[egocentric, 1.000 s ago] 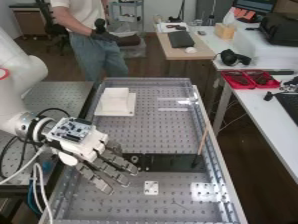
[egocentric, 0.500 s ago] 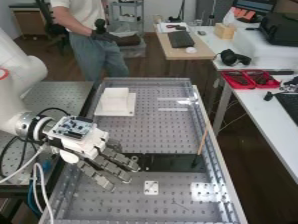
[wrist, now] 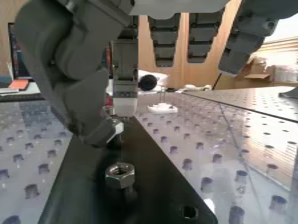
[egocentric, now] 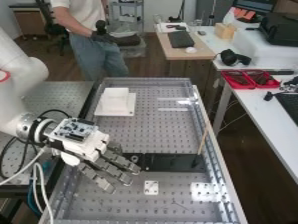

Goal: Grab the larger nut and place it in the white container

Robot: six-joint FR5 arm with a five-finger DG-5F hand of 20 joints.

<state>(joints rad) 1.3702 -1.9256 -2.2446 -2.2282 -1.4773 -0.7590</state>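
Hand (egocentric: 108, 168) near nut (wrist: 120, 175) (hexagonal), black plate (wrist: 163, 187) beneath

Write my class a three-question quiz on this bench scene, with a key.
1. True or false: the silver hexagonal metal nut is above the long black plate.
2. In the high view, which lies beyond the black plate?
A) the white square container
B) the small white square piece with holes
3. Fill in: in the high view, the robot hand is nearer the tray's ____ side (left or right).

Key: 1 true; 2 A; 3 left
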